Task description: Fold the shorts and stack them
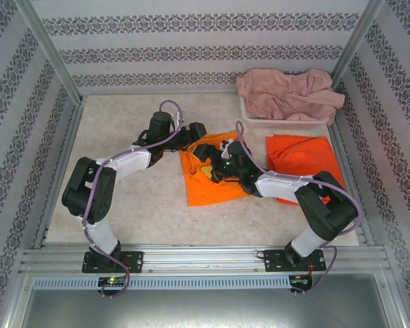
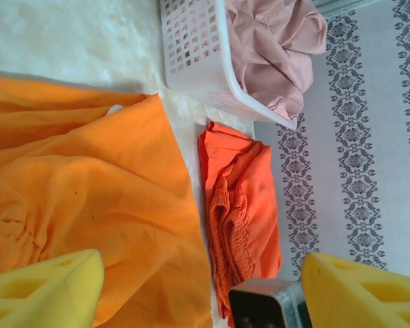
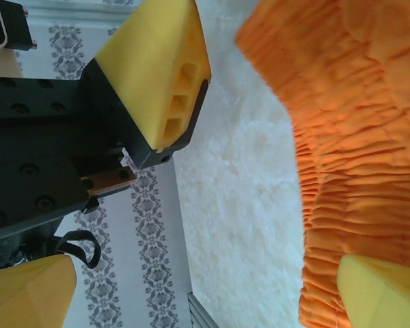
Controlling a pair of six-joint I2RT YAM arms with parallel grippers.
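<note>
- Lying rumpled at the middle of the table (image 1: pixel 123 205), the near orange shorts (image 1: pixel 205 184) are soft, bright orange cloth. They are heavily creased, and the gathered elastic waist shows as fine ribs in the right wrist view.
- The second orange shorts (image 1: pixel 304 164), a redder orange, sit to the right as a compact, rough rectangle. They lie apart from the first pair, just in front of the white basket (image 1: pixel 280 124).
- The pink shorts (image 1: pixel 287 96) are heaped in that basket at the far right corner, spilling over its rim.
- The left gripper (image 1: pixel 197 133) hangs over the far edge of the near orange shorts, its yellow fingers (image 2: pixel 48 287) spread wide with nothing clamped between them.
- The right gripper (image 1: pixel 210 152) is close beside it over the same pair, its fingers likewise wide apart. One fingertip (image 3: pixel 383 294) is at the ribbed waist, but I cannot tell whether it touches.
- The tabletop is pale, marbled cream. Patterned wallpaper (image 1: pixel 191 41) lines three sides inside a metal frame (image 1: pixel 205 256).
- The table's left half is bare. A strip of bare top separates the two orange pairs, and the second pair lies near the right edge.
</note>
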